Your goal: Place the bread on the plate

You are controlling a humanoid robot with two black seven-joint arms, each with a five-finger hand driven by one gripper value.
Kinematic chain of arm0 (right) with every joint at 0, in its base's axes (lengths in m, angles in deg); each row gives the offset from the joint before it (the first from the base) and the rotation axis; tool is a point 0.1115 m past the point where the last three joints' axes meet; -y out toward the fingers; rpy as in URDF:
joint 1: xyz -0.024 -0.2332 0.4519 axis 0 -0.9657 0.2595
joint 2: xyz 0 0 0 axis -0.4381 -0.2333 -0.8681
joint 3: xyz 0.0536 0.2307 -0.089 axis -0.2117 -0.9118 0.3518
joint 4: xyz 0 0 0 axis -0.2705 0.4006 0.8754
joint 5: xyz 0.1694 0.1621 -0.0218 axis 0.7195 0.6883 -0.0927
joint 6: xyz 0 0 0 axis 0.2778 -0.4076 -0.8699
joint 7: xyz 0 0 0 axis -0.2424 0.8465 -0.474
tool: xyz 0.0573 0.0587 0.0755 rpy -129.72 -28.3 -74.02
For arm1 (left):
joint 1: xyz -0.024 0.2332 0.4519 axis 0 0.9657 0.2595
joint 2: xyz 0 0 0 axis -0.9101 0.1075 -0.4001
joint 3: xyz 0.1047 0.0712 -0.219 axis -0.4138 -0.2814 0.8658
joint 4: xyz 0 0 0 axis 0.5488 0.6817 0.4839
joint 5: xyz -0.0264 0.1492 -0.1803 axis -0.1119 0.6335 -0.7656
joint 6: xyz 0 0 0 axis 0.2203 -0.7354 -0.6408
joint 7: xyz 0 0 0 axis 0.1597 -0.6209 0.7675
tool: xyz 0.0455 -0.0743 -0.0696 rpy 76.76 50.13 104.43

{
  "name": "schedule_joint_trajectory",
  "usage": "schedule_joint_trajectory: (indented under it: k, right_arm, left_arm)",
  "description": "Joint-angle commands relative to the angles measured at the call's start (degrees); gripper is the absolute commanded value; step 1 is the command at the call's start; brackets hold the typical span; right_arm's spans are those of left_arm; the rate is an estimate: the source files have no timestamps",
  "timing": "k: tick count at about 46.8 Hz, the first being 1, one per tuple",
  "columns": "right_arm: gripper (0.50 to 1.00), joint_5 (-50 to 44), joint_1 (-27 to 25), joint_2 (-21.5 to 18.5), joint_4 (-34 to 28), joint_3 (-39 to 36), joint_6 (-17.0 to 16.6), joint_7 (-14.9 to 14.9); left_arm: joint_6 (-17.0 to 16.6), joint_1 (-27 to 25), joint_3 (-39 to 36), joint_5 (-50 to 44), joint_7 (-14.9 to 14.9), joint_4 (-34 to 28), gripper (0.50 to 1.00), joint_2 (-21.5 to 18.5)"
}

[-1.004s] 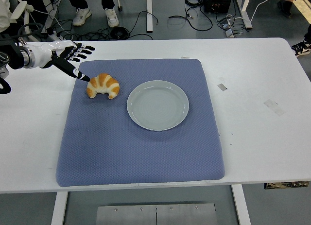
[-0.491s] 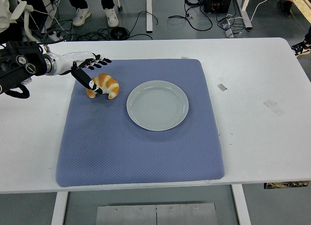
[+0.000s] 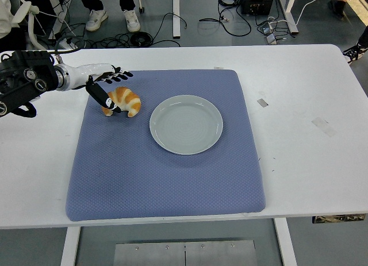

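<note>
I see my left hand [image 3: 108, 85] with its fingers [image 3: 119, 74] fanned out straight toward three o'clock, just past the far side of the croissant [image 3: 123, 101], while the thumb [image 3: 103, 96] angles down across the pastry's nine o'clock end; the hand is spread wide around the bread and, as far as I can judge from this high angle, has not closed on it, though I cannot be sure whether the thumb tip is actually touching the crust. The croissant lies on the blue mat [image 3: 167, 180], at about ten o'clock from the mat's centre and just beside the plate [image 3: 186, 124], off its nine o'clock rim with a narrow strip of mat between them. The plate is a pale round dish sitting near the middle of the mat, and it holds nothing. The mat lies on the white table [image 3: 305, 157]. Compared with half a second ago, very little differs: my hand has crept only slightly, the thumb sitting in nearly the same place against the bread, and the croissant and plate are where they were. A second ago the hand was further back toward nine o'clock, clear of the croissant. My right arm is out of the picture.
</note>
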Motion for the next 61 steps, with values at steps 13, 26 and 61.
schedule_joint_trajectory:
  k: [13, 26, 61]
  right_arm:
    - [1.0, 0.0, -0.19, 0.0, 0.08, 0.0, 0.0, 0.01]
    - [1.0, 0.0, -0.19, 0.0, 0.08, 0.0, 0.0, 0.01]
    - [1.0, 0.0, -0.28, 0.0, 0.17, 0.0, 0.0, 0.01]
  left_arm:
    - [-1.38, 0.8, 0.0, 0.78, 0.01, 0.27, 0.866, 0.26]
    - [-2.26, 1.6, 0.0, 1.13, 0.1, 0.53, 0.842, 0.35]
    - [-3.22, -1.04, 0.18, 3.16, 0.71, 0.0, 0.5, 1.05]
